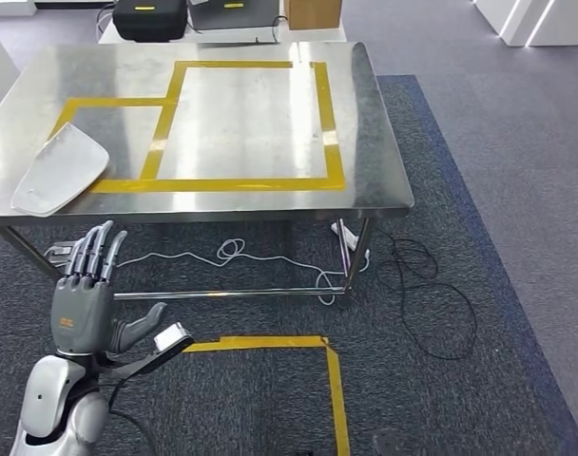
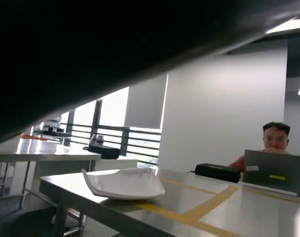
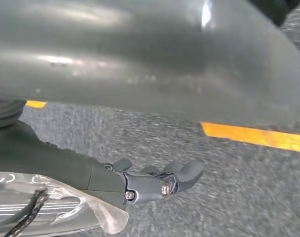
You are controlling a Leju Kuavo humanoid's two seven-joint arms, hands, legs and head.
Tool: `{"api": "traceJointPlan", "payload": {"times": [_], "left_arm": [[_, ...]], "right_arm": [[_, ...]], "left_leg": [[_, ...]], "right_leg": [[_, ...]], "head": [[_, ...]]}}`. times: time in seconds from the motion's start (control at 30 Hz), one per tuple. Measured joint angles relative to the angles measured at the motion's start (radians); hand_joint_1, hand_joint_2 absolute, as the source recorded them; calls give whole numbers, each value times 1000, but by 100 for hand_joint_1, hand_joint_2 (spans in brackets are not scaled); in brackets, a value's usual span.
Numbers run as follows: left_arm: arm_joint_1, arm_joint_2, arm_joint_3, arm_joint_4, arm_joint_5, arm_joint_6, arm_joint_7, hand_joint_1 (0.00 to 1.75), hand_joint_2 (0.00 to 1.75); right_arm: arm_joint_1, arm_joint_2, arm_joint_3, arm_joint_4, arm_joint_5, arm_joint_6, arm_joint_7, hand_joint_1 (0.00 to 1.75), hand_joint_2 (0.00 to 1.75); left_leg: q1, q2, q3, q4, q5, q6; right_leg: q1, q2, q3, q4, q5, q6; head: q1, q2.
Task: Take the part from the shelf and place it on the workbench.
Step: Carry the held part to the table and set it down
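part [image 1: 60, 172] on workbench [image 1: 372, 142], wrist cam: person [image 2: 276, 140]

A white curved part [image 2: 123, 183] lies flat on the steel surface [image 2: 230, 217] beside yellow tape lines [image 2: 201, 207], with a person [image 2: 275, 140] seated behind an open laptop [image 2: 276, 173] at its far side.
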Motion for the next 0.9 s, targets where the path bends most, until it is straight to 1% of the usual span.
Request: {"api": "traceJointPlan", "payload": {"times": [0.03,0.07,0.1,0.13,0.17,0.2,0.23,0.27,0.3,0.33,0.37,0.4,0.43,0.47,0.5,0.53,0.57,0.6,0.63,0.67,0.7,0.73,0.77,0.8,0.83,0.87,0.9], "left_arm": [[2,0,3,4,0,-2,1,0,0],[3,0,6,10,1,-7,1,0,0],[5,0,12,18,6,-17,2,0,0],[6,0,20,34,15,-28,3,0,0],[7,-1,32,59,33,-43,-1,0,0],[7,-2,47,97,62,-63,-8,0,0],[6,-4,66,152,95,-87,-16,0,0],[2,-7,88,227,131,-108,-28,0,0],[-4,-10,115,318,164,-127,-39,0,0],[-11,-13,144,417,187,-141,-46,0,0],[-19,-16,175,526,203,-152,-49,0,0],[-24,-20,205,632,214,-169,-45,0,0],[-26,-25,233,730,222,-190,-35,0,0],[-26,-29,259,822,230,-218,-19,0,0],[-22,-34,282,896,239,-246,1,0,0],[-17,-38,303,958,249,-274,23,0,0],[-11,-43,325,1012,262,-301,47,0,0],[-3,-47,347,1058,276,-322,70,0,0],[6,-51,370,1097,288,-340,95,0,0],[16,-55,392,1132,295,-356,122,0,0],[24,-59,411,1163,295,-369,151,0,0],[32,-63,426,1188,292,-381,178,0,0],[39,-66,437,1209,288,-391,199,0,0],[44,-68,446,1227,285,-398,216,0,0],[46,-70,453,1240,282,-402,225,0,0],[47,-71,460,1251,281,-404,230,0,0],[46,-73,466,1260,279,-406,234,0,0]], "right_arm": [[0,0,0,0,-2,0,0,0,0],[0,0,1,0,-6,0,0,0,0],[-2,0,3,1,-12,0,1,0,0],[-5,0,5,1,-20,0,0,0,0],[-7,0,7,2,-30,0,0,0,0],[-8,0,10,2,-42,0,-2,0,0],[-8,0,12,2,-55,1,-4,0,0],[-8,0,16,3,-68,3,-6,0,0],[-8,1,19,3,-83,5,-8,0,0],[-8,1,23,4,-97,8,-10,0,0],[-8,2,25,4,-110,11,-12,0,0],[-7,2,28,5,-121,16,-13,0,0],[-6,2,31,5,-131,19,-14,0,0],[-4,2,34,6,-141,22,-14,0,0],[-2,2,37,7,-149,24,-14,0,0],[0,2,40,8,-158,26,-14,0,0],[2,2,41,9,-167,29,-15,0,0],[2,2,42,10,-177,32,-16,0,0],[2,2,43,11,-188,35,-16,0,0],[2,2,43,12,-197,38,-17,0,0],[2,2,45,14,-205,40,-17,0,0],[3,2,47,14,-210,40,-17,0,0],[4,1,49,15,-213,41,-15,0,0],[5,1,51,17,-216,41,-14,0,0],[5,1,53,18,-218,41,-13,0,0],[6,1,54,19,-220,41,-12,0,0],[5,1,56,20,-221,41,-11,0,0]], "left_leg": [[0,0,-16,3,10,-2],[-1,0,-31,7,19,-4],[-1,0,-45,13,28,-8],[-3,0,-55,19,35,-12],[-4,1,-62,22,43,-17],[-5,1,-64,24,51,-23],[-6,2,-65,22,59,-28],[-5,2,-66,21,63,-34],[-3,1,-69,26,52,-40],[-1,0,-75,43,23,-46],[2,-1,-85,82,-26,-53],[5,-2,-98,141,-84,-58],[8,-2,-109,210,-131,-62],[11,-3,-116,271,-158,-66],[13,-3,-111,305,-159,-67],[15,-3,-92,303,-141,-68],[17,-3,-55,261,-114,-68],[19,-3,-6,193,-97,-67],[19,-5,42,118,-92,-65],[19,-6,77,61,-92,-61],[16,-8,95,28,-97,-57],[13,-9,98,19,-97,-52],[12,-8,91,20,-90,-45],[12,-7,84,18,-82,-36],[12,-5,75,15,-73,-26],[13,-4,64,13,-62,-16],[11,-3,53,13,-52,-9]], "right_leg": [[0,0,25,-15,26,0],[0,0,69,-65,55,-1],[0,0,125,-140,67,-3],[1,0,180,-218,67,-7],[2,1,218,-279,58,-12],[3,2,237,-315,47,-17],[4,3,239,-325,48,-25],[3,1,230,-324,55,-33],[2,0,223,-325,65,-42],[0,-2,215,-326,76,-51],[-2,-3,206,-327,88,-57],[-1,-1,196,-326,99,-61],[-1,0,184,-325,110,-62],[-1,1,170,-322,121,-61],[-1,1,154,-318,130,-60],[-1,1,139,-312,137,-57],[-2,0,125,-307,142,-54],[-2,-1,113,-301,147,-50],[-1,-1,102,-295,152,-45],[0,-2,96,-292,158,-39],[1,-2,92,-291,164,-32],[1,-2,90,-291,171,-24],[1,-2,88,-293,179,-16],[-1,-2,83,-290,174,-10],[-3,-1,72,-275,153,-5],[-3,-1,58,-239,113,-2],[-5,-1,40,-183,60,0]], "head": [[0,0],[0,0],[0,0],[1,0],[1,0],[2,0],[2,0],[2,0],[2,0],[1,0],[-1,0],[-3,0],[-4,0],[-4,0],[-4,0],[-4,0],[-4,0],[-4,0],[-4,0],[-3,0],[-3,0],[-3,0],[-3,0],[-3,0],[-1,0],[1,0],[4,0]]}}
